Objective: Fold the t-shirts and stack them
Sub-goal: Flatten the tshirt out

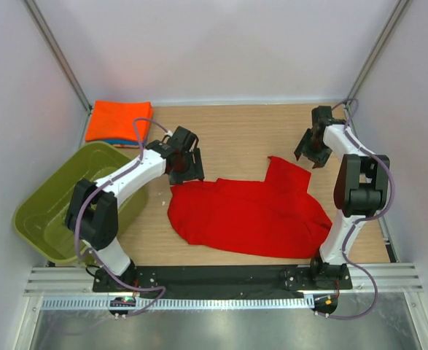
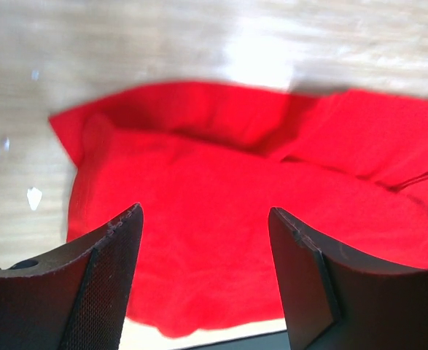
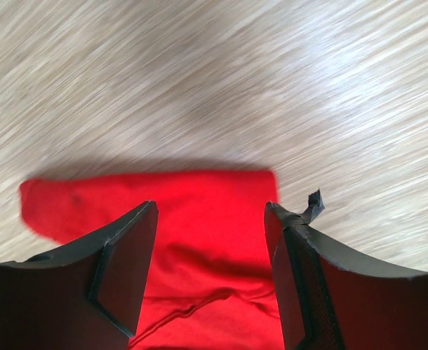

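Note:
The red t-shirt point(image 1: 250, 215) lies crumpled on the wooden table, one sleeve pointing toward the far right. It fills the left wrist view point(image 2: 221, 211) and shows in the right wrist view point(image 3: 199, 219). My left gripper point(image 1: 187, 169) hangs open and empty above the shirt's far left corner. My right gripper point(image 1: 310, 154) hangs open and empty above the sleeve end. The orange t-shirt point(image 1: 119, 120) lies folded at the far left on top of the blue one point(image 1: 111, 141), of which only an edge shows.
An olive-green plastic basket point(image 1: 42, 211) stands at the left, near edge of the table, beside my left arm. White walls close the table on three sides. A black rail point(image 1: 221, 277) runs along the near edge.

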